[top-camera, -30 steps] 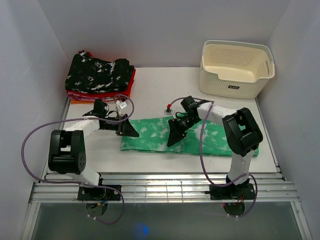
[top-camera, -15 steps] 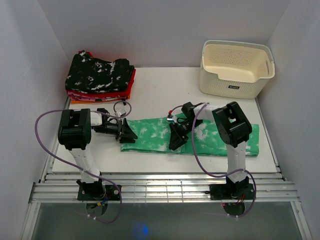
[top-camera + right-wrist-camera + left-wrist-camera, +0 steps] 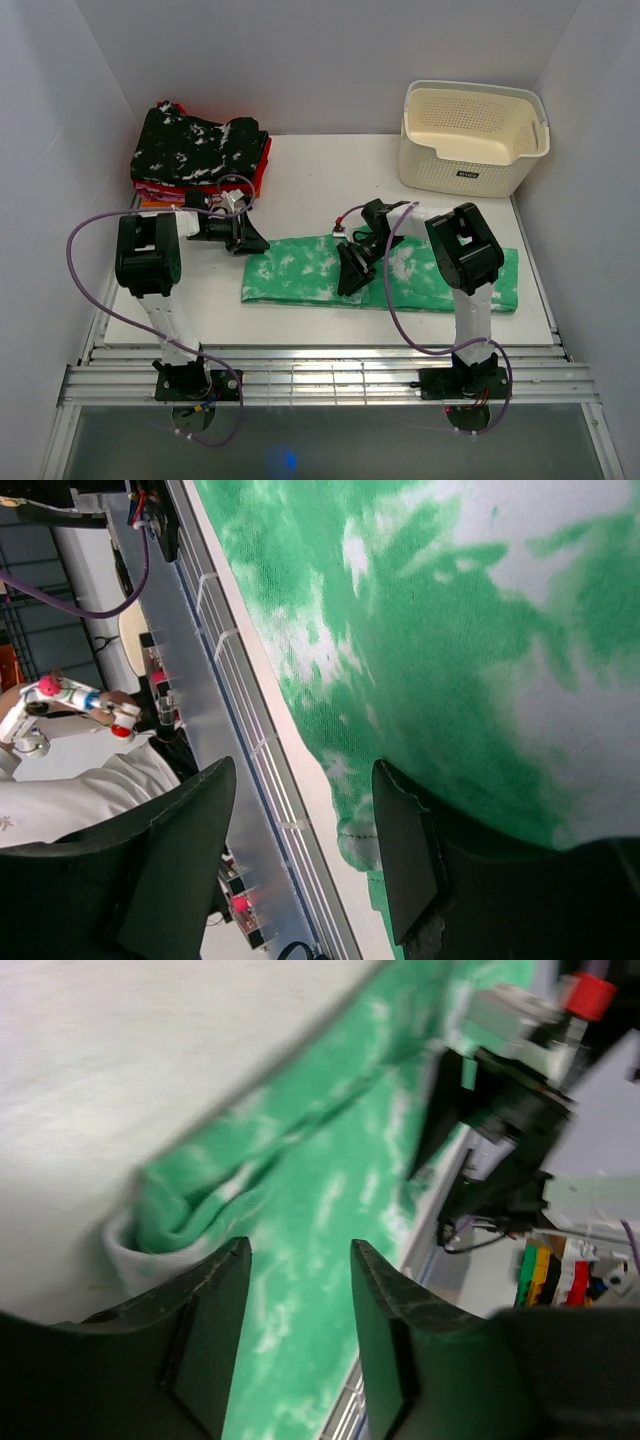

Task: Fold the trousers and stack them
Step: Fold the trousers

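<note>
The trousers (image 3: 440,275), bright green with white blotches, lie flat as a long strip across the table (image 3: 320,180), from the left of middle to the right edge. My left gripper (image 3: 246,240) hovers just beyond their left end, open with nothing between its fingers. The left wrist view shows the bunched cloth end (image 3: 190,1210) beneath the left gripper (image 3: 300,1290). My right gripper (image 3: 350,270) is over the middle of the strip, open and empty. In the right wrist view, the right gripper (image 3: 300,850) spans the trousers' near hem (image 3: 360,840) by the table's front rail.
A stack of folded clothes (image 3: 198,152), black speckled on top of red and orange, sits at the back left. A cream basket (image 3: 472,135) stands at the back right. Metal rails (image 3: 330,370) run along the front edge by the arm bases.
The left gripper has drawn back and down from the trousers' left end toward the folded stack. The right arm has pulled in, its gripper staying over the cloth's middle. Both jaws narrowed slightly.
</note>
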Tool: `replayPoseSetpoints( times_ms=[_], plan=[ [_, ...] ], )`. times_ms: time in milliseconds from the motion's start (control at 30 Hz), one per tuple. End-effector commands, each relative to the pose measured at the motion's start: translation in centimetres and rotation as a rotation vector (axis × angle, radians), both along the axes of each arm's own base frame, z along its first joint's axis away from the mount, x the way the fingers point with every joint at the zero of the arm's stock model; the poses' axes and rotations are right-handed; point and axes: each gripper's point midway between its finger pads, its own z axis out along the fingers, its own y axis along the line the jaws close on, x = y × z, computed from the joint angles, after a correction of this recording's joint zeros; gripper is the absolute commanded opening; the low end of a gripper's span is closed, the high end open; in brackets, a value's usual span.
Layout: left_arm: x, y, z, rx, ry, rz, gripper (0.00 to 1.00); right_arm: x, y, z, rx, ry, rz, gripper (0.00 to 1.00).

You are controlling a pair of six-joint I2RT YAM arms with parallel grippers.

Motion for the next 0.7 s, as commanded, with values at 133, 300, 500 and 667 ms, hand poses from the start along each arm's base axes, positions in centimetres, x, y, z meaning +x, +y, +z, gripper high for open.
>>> replayPoseSetpoints(
  times_ms=[133, 300, 500, 667],
  plan=[
    [6.4, 4.5, -3.8, 0.237, -0.004, 0.149, 0.54, 3.7, -0.1, -1.8, -0.056, -0.184, 0.026, 0.63],
    [7.2, 7.0, 0.7, 0.317, -0.129, 0.128, 0.64, 6.1, 1.0, -1.2, -0.04, -0.258, 0.016, 0.62],
    [2.2, 10.2, 1.8, 0.438, -0.137, 0.081, 0.76, 9.5, 1.6, 3.6, -0.011, -0.41, -0.03, 0.63],
    [-2.8, 10.4, -1.1, 0.479, -0.064, 0.052, 0.73, 9.3, -0.6, 5.1, -0.039, -0.452, -0.069, 0.62]
  ],
)
